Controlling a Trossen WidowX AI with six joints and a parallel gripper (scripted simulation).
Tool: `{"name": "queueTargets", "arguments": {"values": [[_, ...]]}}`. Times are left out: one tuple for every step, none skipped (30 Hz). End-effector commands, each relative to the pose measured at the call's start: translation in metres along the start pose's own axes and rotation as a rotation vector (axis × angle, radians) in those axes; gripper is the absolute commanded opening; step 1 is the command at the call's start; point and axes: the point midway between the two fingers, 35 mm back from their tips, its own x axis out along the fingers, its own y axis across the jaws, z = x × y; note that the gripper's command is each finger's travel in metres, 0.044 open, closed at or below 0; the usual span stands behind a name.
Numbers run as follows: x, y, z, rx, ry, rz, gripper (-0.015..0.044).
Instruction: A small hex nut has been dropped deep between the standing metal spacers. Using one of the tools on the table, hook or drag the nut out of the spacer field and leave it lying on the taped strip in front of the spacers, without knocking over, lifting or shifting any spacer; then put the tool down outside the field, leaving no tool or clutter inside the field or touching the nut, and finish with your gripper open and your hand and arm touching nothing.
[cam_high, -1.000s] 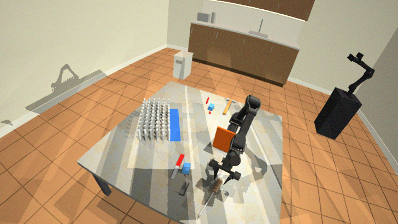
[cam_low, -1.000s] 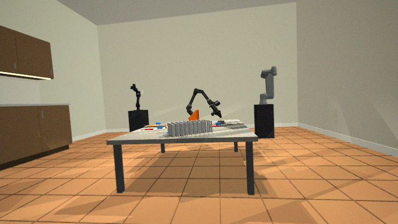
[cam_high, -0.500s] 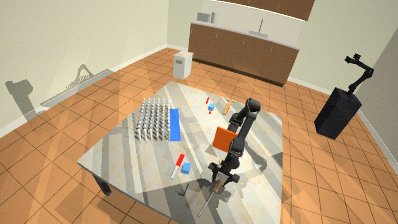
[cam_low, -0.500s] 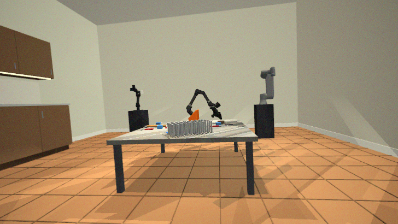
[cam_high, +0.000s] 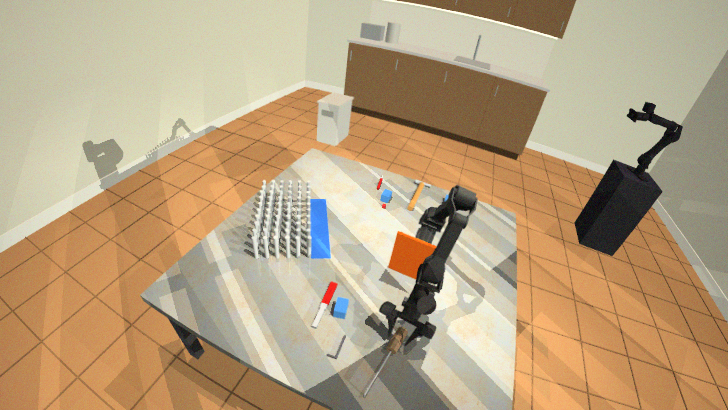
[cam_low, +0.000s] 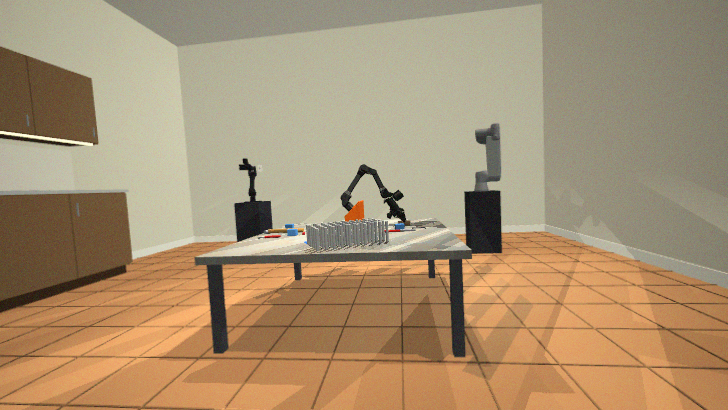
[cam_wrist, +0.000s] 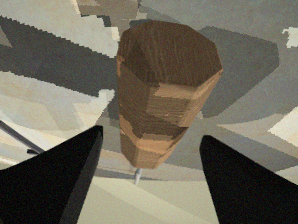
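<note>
Spacers (cam_high: 281, 219) stand untouched; jaws hang apart astride the wooden tool handle (cam_wrist: 165, 90).

One table (cam_high: 473, 356) carries one block of upright grey metal posts (cam_high: 280, 219), too tightly packed to count, with one blue strip (cam_high: 319, 227) just beside it. Also on the table are three small blue cubes (cam_high: 340, 307), two red-and-white tools (cam_high: 325, 304), one orange-handled hammer (cam_high: 415, 196), one small bent key (cam_high: 336, 346), one wooden-handled rod (cam_high: 396, 342) and one orange panel (cam_high: 410, 253). Around the table stand three robot arms: one black arm (cam_high: 440, 239) on it and two others on dark pedestals (cam_low: 482, 219).
</note>
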Motion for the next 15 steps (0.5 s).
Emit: {"name": "queueTargets", "arguments": {"values": [[0.0044,0.0003,0.0053,0.003,-0.004,-0.002,0.028],[0.0057,0.0004,0.0064,0.003,-0.004,-0.002,0.028],[0.007,0.0005,0.0074,0.003,-0.004,-0.002,0.028],[0.0083,0.0006,0.0084,0.003,-0.004,-0.002,0.028],[0.0095,0.0007,0.0094,0.003,-0.004,-0.002,0.028],[0.0108,0.0008,0.0105,0.003,-0.004,-0.003,0.028],[0.012,0.0009,0.0115,0.003,-0.004,-0.003,0.028],[0.0131,0.001,0.0124,0.003,-0.004,-0.003,0.028],[0.0137,0.0011,0.0129,0.003,-0.004,-0.003,0.028],[0.0139,0.0011,0.0131,0.003,-0.004,-0.003,0.028],[0.0139,0.0011,0.0131,0.003,-0.004,-0.003,0.0254],[0.0139,0.0011,0.0131,0.003,-0.004,-0.003,0.0228],[0.0139,0.0011,0.0131,0.003,-0.004,-0.003,0.0201],[0.0139,0.0011,0.0131,0.003,-0.004,-0.003,0.0195],[0.0139,0.0011,0.0131,0.003,-0.004,-0.003,0.0188]]}}
